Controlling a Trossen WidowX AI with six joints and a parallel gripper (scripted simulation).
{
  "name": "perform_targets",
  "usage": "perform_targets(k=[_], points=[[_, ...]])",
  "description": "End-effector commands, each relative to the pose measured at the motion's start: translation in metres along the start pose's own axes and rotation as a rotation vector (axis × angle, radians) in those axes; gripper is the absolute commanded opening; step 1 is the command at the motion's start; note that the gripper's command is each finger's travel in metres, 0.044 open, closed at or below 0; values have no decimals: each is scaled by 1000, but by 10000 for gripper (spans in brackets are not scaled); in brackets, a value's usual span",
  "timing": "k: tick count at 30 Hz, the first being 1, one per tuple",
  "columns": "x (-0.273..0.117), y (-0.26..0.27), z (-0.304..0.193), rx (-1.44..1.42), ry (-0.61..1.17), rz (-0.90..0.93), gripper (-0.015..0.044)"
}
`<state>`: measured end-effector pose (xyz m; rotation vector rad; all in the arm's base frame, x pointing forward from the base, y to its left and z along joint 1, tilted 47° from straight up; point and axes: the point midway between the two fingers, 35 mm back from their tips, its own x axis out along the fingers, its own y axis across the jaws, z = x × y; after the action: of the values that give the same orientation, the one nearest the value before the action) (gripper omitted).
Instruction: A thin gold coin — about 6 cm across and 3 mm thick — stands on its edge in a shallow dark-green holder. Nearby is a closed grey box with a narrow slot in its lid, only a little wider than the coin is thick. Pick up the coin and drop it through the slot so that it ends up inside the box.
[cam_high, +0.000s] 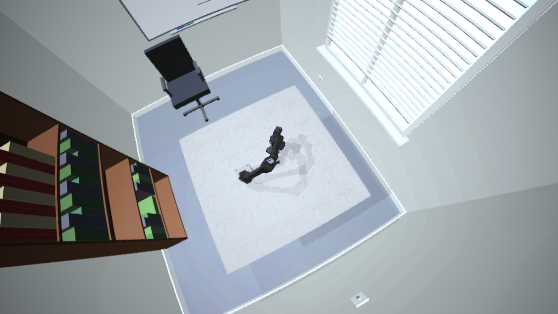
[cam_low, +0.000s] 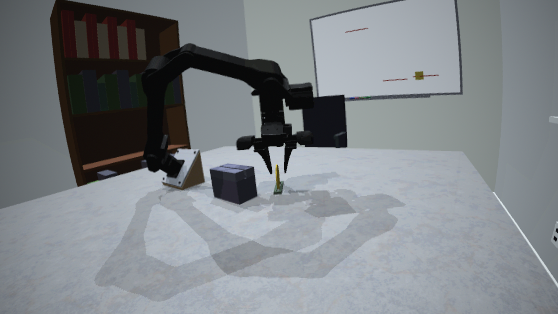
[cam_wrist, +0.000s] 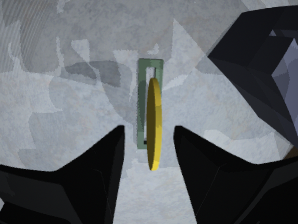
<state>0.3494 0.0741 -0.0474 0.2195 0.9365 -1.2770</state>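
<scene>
Matt black arm over a mottled pale table top

The coin (cam_wrist: 153, 123) looks like smooth yellow metal with a dull sheen, standing in a flat, matt dark-green holder (cam_wrist: 143, 106); the gripper (cam_low: 276, 161) and arm (cam_low: 210, 57) read as matt black plastic or painted metal, the box (cam_low: 233, 183) as smooth matt grey with a faint purple cast, the table (cam_low: 400, 240) as stone-like speckled grey-white without gloss, the bookshelf (cam_low: 115, 95) as brown wood, the whiteboard (cam_low: 385, 50) as smooth white in a thin metal-looking frame
</scene>
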Motion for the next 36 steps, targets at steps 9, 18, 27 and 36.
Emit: perform_targets(k=[9,18,27,36], points=[[19,-1,0,-3,-4,-2,161],[32,-2,1,-3,-5,-3,161],[32,-2,1,-3,-5,-3,0],[26,-1,0,-23,-10,11,0]])
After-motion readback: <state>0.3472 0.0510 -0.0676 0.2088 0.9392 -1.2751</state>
